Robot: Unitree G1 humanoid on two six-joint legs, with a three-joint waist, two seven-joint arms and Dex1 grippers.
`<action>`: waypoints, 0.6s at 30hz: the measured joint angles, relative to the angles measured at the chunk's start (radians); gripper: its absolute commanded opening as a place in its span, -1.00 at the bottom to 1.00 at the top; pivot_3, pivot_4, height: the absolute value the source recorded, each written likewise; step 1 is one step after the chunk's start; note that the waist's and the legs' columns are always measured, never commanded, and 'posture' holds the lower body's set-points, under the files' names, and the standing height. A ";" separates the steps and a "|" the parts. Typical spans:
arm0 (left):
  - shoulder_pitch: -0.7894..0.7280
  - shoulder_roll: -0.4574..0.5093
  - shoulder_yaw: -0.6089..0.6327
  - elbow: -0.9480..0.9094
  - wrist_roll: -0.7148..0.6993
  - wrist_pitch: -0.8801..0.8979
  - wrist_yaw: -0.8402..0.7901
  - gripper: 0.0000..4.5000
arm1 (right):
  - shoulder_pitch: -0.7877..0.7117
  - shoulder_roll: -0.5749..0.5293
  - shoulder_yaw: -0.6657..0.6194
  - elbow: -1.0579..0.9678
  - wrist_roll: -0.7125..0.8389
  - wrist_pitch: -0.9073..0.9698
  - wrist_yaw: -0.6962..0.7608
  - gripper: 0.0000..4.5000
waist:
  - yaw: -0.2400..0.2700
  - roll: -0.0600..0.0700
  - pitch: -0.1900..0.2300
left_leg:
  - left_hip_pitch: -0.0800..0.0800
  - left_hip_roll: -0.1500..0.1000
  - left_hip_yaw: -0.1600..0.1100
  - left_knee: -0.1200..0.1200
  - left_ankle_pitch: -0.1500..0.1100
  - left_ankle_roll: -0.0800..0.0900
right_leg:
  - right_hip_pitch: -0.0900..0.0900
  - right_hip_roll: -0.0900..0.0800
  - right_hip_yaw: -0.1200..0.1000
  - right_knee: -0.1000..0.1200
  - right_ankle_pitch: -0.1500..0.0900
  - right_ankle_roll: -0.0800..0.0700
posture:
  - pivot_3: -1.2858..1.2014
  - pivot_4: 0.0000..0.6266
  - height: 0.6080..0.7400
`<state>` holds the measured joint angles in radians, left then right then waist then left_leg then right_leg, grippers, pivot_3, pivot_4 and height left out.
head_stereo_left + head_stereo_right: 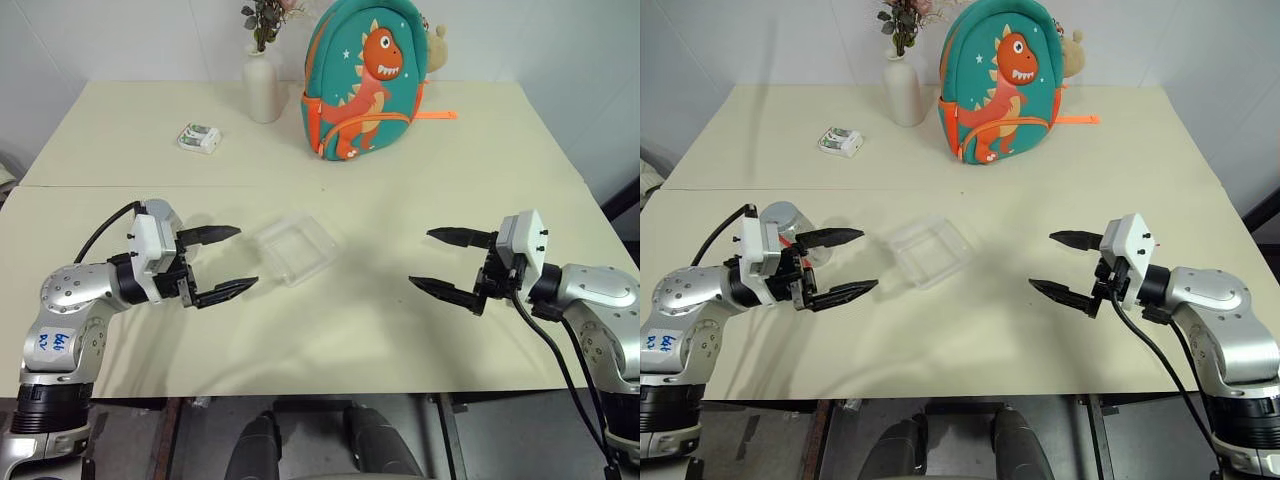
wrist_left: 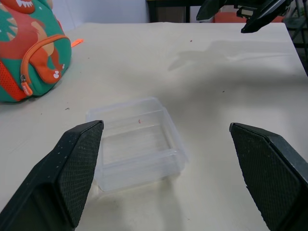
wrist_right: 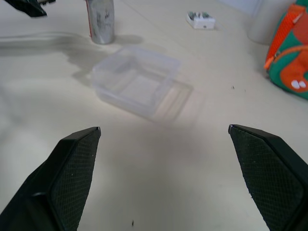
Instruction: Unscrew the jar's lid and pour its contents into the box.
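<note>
Here the jar is standing upright just behind the left gripper, far nearer it than the right gripper, both hanging open and empty either side of the box.

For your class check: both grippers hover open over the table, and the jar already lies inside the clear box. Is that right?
Not quite. The jar stands upright on the table beside the box, not in it, as the right wrist view shows. The left gripper and right gripper are open.
</note>
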<state>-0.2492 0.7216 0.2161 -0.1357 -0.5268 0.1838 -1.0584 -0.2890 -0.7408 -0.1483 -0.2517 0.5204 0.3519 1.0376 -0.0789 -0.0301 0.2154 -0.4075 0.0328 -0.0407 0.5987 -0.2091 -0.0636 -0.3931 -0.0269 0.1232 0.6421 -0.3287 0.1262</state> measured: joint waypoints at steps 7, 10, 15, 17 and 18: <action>0.125 -0.005 0.077 -0.092 0.000 0.009 0.091 0.99 | -0.072 0.032 0.057 0.055 -0.001 -0.003 0.023 1.00 | -0.003 0.000 0.000 | 0.001 0.000 0.000 0.000 0.000 0.000 | 0.000 0.000 0.000 0.001 0.000 0.000 | 0.03 -0.52 1.00; 0.217 -0.062 0.153 -0.156 0.004 0.004 0.191 0.99 | -0.116 0.065 0.076 0.078 -0.002 -0.005 0.024 1.00 | -0.006 0.000 0.000 | 0.001 0.000 0.001 0.000 0.000 0.000 | 0.000 0.000 0.001 0.001 0.000 0.000 | 0.03 -0.52 1.00; 0.433 -0.275 0.229 -0.281 0.049 -0.029 0.415 0.99 | -0.191 0.130 0.105 0.108 -0.001 -0.006 0.021 1.00 | -0.002 0.000 0.000 | 0.001 0.001 0.000 0.001 0.000 0.000 | 0.000 0.000 0.001 0.001 0.000 0.000 | 0.03 -0.52 1.00; 0.489 -0.365 0.249 -0.307 0.081 -0.058 0.508 0.99 | -0.212 0.153 0.110 0.123 -0.001 -0.006 0.021 1.00 | 0.003 0.000 0.000 | 0.001 0.000 0.000 0.003 0.000 0.000 | 0.001 0.000 0.001 0.002 0.000 0.000 | 0.03 -0.52 1.00; 0.500 -0.412 0.263 -0.320 0.099 -0.064 0.571 0.99 | -0.225 0.163 0.114 0.133 -0.001 -0.005 0.021 1.00 | 0.007 0.000 0.000 | 0.001 0.000 -0.001 0.004 0.000 0.000 | 0.001 0.000 0.001 0.002 0.000 0.000 | 0.03 -0.52 1.00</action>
<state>0.2510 0.3100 0.4786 -0.4554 -0.4276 0.1193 -0.4870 -0.5138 -0.5782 -0.0347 -0.1183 0.5198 0.3464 1.0581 -0.0720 -0.0306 0.2152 -0.4067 0.0329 -0.0412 0.6032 -0.2091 -0.0636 -0.3916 -0.0266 0.1239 0.6438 -0.3285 0.1263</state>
